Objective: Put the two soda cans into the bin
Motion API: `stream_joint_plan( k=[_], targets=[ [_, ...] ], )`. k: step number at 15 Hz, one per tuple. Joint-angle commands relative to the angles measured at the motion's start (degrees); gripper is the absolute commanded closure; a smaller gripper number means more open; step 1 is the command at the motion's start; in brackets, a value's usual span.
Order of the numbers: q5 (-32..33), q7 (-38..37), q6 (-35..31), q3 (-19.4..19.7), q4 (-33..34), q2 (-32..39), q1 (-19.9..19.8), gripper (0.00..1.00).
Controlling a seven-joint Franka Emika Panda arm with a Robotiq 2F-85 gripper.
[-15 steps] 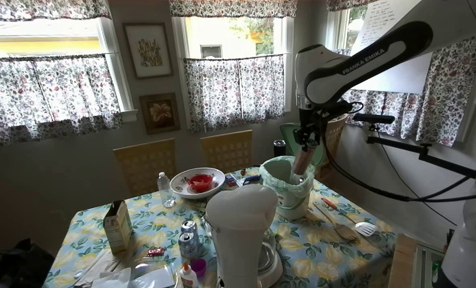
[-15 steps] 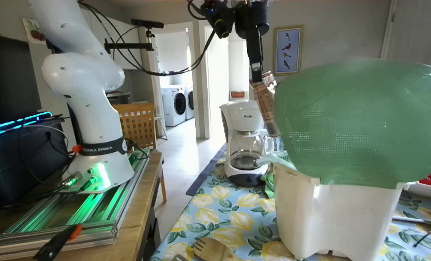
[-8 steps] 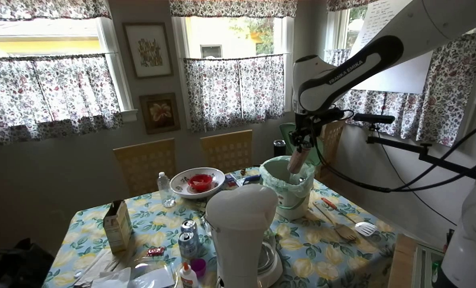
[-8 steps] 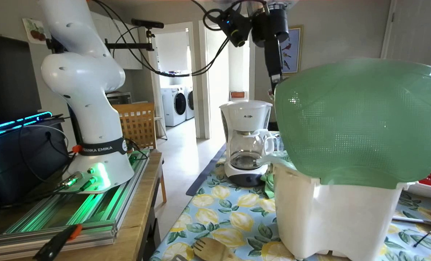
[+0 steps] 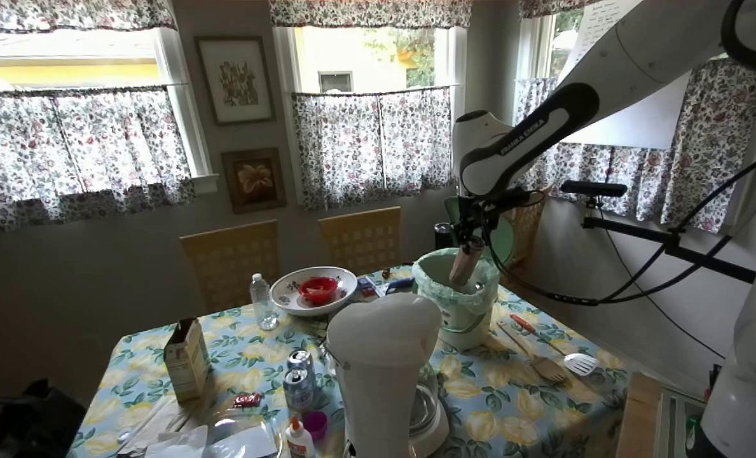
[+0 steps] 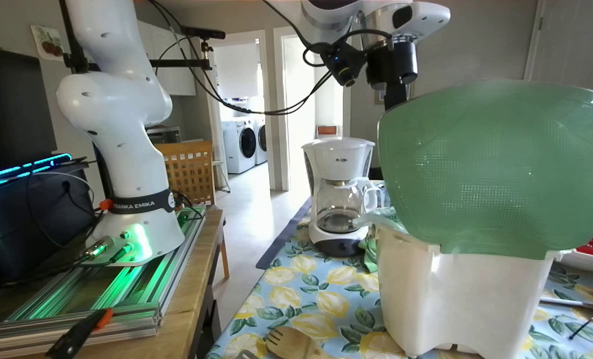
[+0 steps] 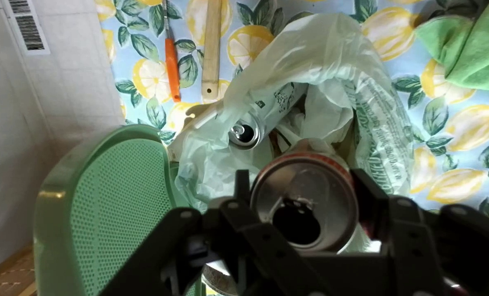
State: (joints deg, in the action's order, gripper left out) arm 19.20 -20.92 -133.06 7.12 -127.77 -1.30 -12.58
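My gripper (image 5: pixel 469 238) is shut on the orange-brown soda can (image 5: pixel 465 264), which hangs tilted with its lower part inside the mouth of the mint-green bin (image 5: pixel 463 326). In the wrist view the can's open top (image 7: pixel 328 185) sits between both fingers of the gripper (image 7: pixel 304 197). A silvery can (image 7: pixel 252 123) lies inside the bin on the pale green liner bag (image 7: pixel 330 45). Two silvery blue cans (image 5: pixel 299 385) stand on the table. In an exterior view the bin's raised green lid (image 6: pixel 500 169) hides the fingers and the held can.
A white coffee maker (image 5: pixel 378 362) stands near the bin. A spatula (image 5: pixel 581 363) and wooden utensil (image 5: pixel 546 369) lie beside it. A white bowl (image 5: pixel 288 304) with a red bowl (image 5: pixel 318 289), a bottle (image 5: pixel 263 305) and a box (image 5: pixel 187 362) are also on the table.
The gripper has moved down with the orange-brown can, and the can has gone into the bin's mouth. In an exterior view the fingers and can have passed behind the green lid.
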Motion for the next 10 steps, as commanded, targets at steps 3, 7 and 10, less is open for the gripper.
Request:
stream_joint_plan(
  k=[3,7,10],
  targets=[
    [-0.12,-1.19,-0.39,0.92,2.95,3.38,1.30,0.06],
    [0.11,-2.39,-0.22,0.72,2.84,2.96,2.03,0.00],
    [-0.78,-2.60,-0.41,0.40,2.51,2.44,2.88,0.00]
  ],
)
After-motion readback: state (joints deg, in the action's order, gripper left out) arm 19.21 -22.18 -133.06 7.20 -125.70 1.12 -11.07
